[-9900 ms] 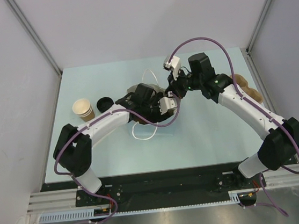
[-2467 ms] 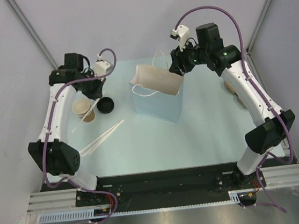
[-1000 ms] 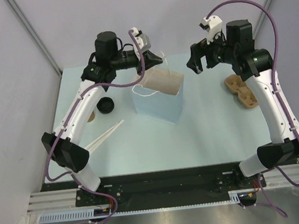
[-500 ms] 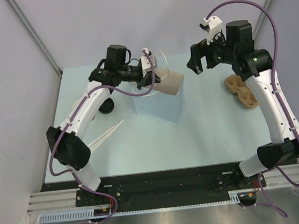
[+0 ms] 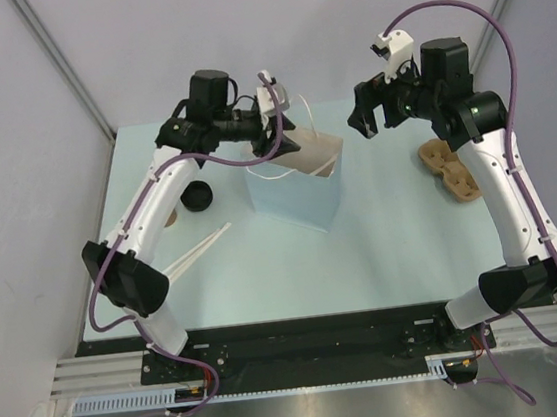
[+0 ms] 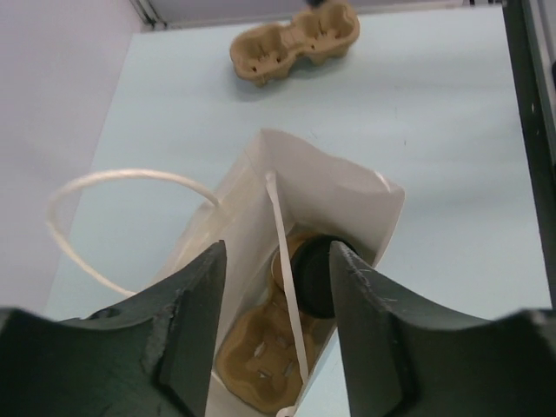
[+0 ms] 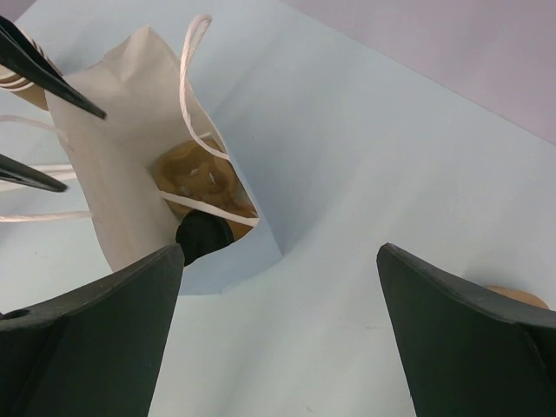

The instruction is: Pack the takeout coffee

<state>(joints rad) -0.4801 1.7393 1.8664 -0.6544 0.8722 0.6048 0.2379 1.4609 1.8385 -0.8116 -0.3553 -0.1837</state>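
**Left end effector (image 5: 286,135) open over the bag, takeout coffee (image 6: 313,274) inside**

Its two dark fingers (image 6: 187,334) stand apart above the mouth of the light blue paper bag (image 5: 295,194), with nothing pinched between them. The left wrist view looks straight down between them into the bag. There the takeout coffee shows mostly as its round black lid, close against the bag's right inner wall. It sits on or against a tan pulp carrier (image 6: 256,347) at the bottom. Whether the cup stands upright or leans I cannot tell. A white cord handle (image 6: 285,261) crosses the opening just left of the lid.

The bag stands upright at the middle of the light blue counter (image 5: 394,246), toward the far side.

The right end effector (image 5: 369,118) hangs to the right of the bag, well apart from it, spread wide and empty. Its camera also catches the black lid down in the bag.

A second carrier (image 5: 450,169) lies on the counter at the far right. At the left are a loose black lid (image 5: 194,195) and, nearer, a pair of pale sticks (image 5: 198,250).
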